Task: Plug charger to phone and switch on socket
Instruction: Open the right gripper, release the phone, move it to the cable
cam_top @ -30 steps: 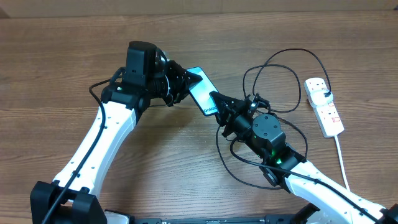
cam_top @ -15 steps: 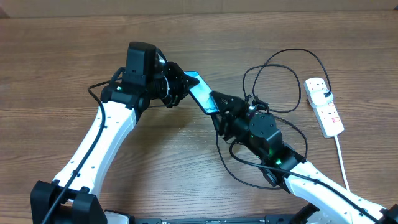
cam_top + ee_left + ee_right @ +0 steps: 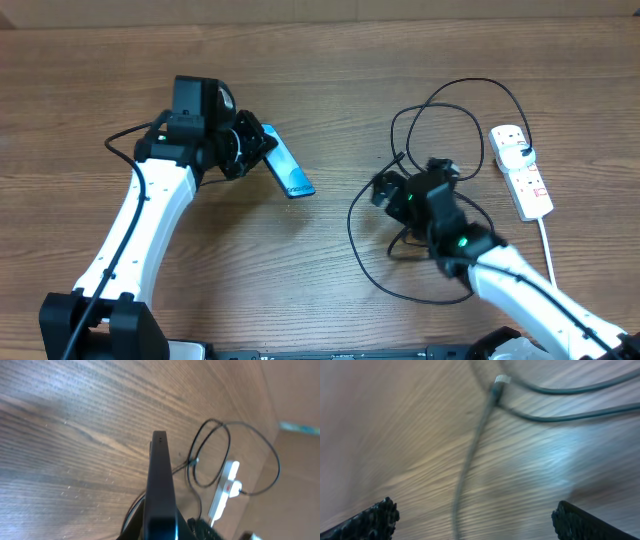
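My left gripper [image 3: 258, 152] is clamped on the phone [image 3: 287, 170], tilted on edge; my right gripper [image 3: 475, 514] is spread apart, empty, over the black cable [image 3: 472, 455] on the worktop [image 3: 300, 290].

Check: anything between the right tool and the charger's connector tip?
Nothing visible. In the blurred wrist view the right tool is open over the bare table, with the charger's connector tip lying ahead of it.

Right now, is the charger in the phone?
Out. Charger tip is bare on the table; phone is apart, in the left gripper.
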`<state>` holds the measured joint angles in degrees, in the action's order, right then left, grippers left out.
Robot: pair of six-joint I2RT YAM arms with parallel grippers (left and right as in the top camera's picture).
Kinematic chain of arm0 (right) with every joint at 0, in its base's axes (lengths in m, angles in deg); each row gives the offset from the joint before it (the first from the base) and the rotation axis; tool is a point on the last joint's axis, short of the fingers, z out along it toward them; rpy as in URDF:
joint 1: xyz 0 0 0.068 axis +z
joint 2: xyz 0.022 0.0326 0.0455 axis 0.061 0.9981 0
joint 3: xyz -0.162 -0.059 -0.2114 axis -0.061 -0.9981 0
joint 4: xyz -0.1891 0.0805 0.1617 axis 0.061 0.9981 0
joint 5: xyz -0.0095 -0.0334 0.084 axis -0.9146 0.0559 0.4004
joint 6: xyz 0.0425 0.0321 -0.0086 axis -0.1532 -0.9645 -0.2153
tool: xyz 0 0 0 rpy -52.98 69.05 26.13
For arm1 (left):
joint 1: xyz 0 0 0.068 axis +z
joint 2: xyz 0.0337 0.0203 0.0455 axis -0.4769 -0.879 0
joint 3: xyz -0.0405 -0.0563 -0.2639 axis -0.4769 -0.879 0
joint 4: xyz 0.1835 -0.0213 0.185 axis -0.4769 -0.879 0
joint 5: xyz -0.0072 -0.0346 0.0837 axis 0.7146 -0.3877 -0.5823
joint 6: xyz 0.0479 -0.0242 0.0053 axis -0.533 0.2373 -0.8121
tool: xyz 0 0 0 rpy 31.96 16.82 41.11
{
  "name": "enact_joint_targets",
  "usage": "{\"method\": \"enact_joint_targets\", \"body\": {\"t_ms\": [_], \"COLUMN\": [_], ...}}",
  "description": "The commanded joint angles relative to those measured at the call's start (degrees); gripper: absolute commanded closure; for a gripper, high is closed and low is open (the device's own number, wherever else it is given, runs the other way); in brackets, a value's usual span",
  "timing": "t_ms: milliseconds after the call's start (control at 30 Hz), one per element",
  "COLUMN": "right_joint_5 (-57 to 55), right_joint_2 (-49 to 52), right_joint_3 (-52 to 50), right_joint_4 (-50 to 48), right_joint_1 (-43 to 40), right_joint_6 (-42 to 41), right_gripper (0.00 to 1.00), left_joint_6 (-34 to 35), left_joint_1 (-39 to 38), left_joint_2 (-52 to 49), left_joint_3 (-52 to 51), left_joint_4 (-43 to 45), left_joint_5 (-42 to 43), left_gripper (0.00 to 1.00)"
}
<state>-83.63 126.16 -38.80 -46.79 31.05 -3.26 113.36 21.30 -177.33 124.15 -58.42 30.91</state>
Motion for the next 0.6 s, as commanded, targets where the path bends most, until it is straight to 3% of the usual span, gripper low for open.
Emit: {"method": "enact_joint_targets", "body": {"t_ms": [0,100,300,333,467,567], "right_joint_5": [4.83,5.44,6.95,6.95,9.05,10.38], "right_joint_2": [1.07,1.77,2.47,3.1,9.38,16.24], "right_joint_3": [10.78,17.75,18.97,18.95,18.99,20.7], "right_joint_4": [10.03,16.2,12.87,11.69,7.34,7.04], "right_joint_1": [-4.83,-5.84,-5.66,-5.66,-5.66,-5.66], "right_joint_6": [6.34,10.56,10.14,10.14,10.01,5.95], "right_gripper": [0.0,0.0,0.0,0.02,0.26,0.3], "left_joint_6": [-4.74,-4.72,-6.32,-6.84,-7.96,-7.93], "left_joint_1": [3.1,5.18,7.28,7.28,7.26,7.28], "left_joint_2": [-1.75,-3.56,-8.37,-9.03,-11.69,-13.09], "left_joint_3": [0.76,0.76,0.76,0.76,0.76,0.76], "left_joint_4": [-0.42,0.44,0.85,0.9,2.82,6.69], "left_joint_5": [10.91,18.25,26.53,27.12,31.87,34.95], "left_gripper": [0.96,0.96,0.96,0.96,0.96,0.96]}}
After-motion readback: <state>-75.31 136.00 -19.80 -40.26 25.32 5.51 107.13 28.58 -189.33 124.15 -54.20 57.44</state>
